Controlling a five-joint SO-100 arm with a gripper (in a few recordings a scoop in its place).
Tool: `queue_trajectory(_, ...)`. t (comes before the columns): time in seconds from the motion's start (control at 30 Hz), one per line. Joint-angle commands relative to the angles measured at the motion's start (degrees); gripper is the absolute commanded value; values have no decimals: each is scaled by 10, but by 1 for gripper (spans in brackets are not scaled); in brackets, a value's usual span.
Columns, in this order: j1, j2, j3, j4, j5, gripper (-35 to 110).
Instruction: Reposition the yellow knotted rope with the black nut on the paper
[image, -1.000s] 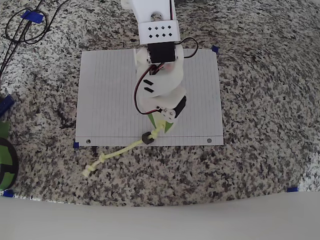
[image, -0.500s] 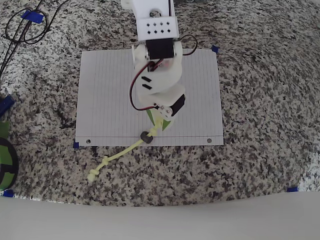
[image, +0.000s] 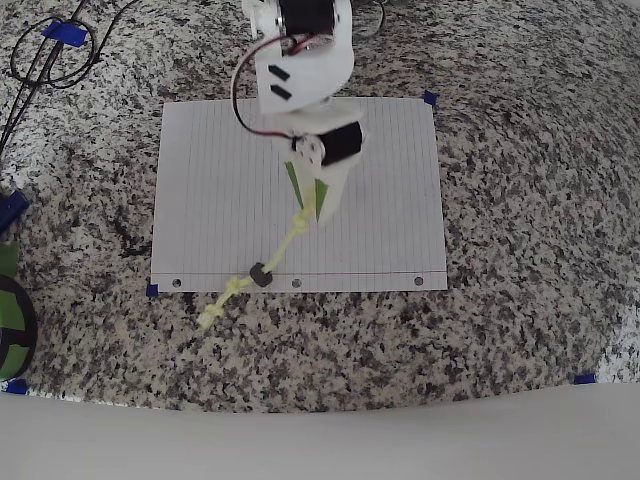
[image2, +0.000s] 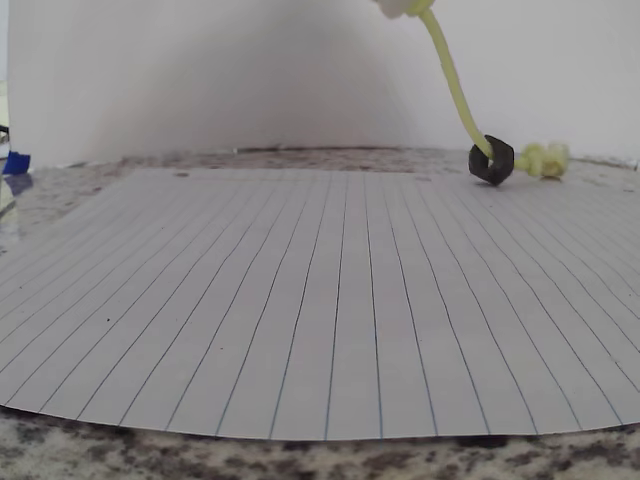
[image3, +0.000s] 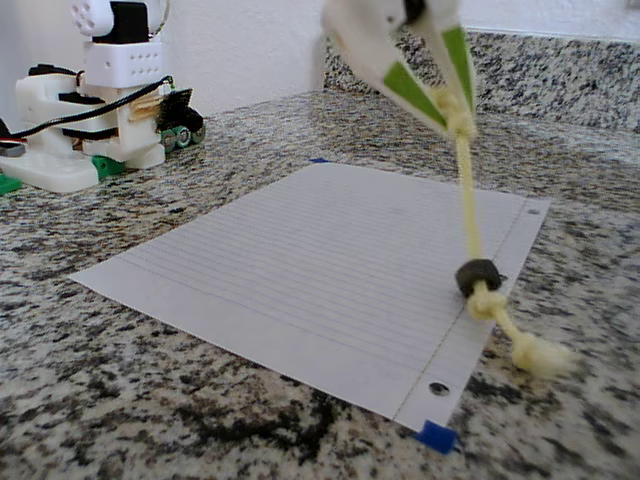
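Note:
My gripper (image: 306, 213) (image3: 455, 112) is shut on one end of the yellow knotted rope (image: 281, 250) (image3: 470, 210) (image2: 452, 85) and holds it above the middle of the paper (image: 220, 190) (image3: 300, 260) (image2: 320, 320). From there the rope slants down to the paper's punched edge. The black nut (image: 260, 275) (image3: 477, 277) (image2: 491, 161) is threaded on the rope and rests at that edge. Beyond the nut the knotted tail (image: 213, 314) (image3: 535, 352) lies on the granite counter, off the sheet.
Blue tape tabs mark the paper's corners (image: 152, 290) (image3: 436, 436). Black cables (image: 50, 50) coil at the overhead view's top left, and a green and black object (image: 10, 320) sits at its left edge. The arm's white base (image3: 95, 120) stands beyond the paper.
My gripper has moved up the sheet toward the arm's base, lifting its rope end. The nut slid left along the punched edge and the tail dragged closer to the paper.

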Motion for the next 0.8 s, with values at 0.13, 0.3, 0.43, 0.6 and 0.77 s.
queue_trajectory(0.13, -2, 217, 95, -3, -19, 0)
queue_trajectory(0.3, 3, 370, 185, -52, -32, 0)
queue_trajectory(0.43, -11, 502, 282, -77, -27, 0)
queue_trajectory(0.6, -62, 628, 385, -108, 4, 0)
queue_trajectory(0.77, -91, 629, 390, -75, 5, 0)
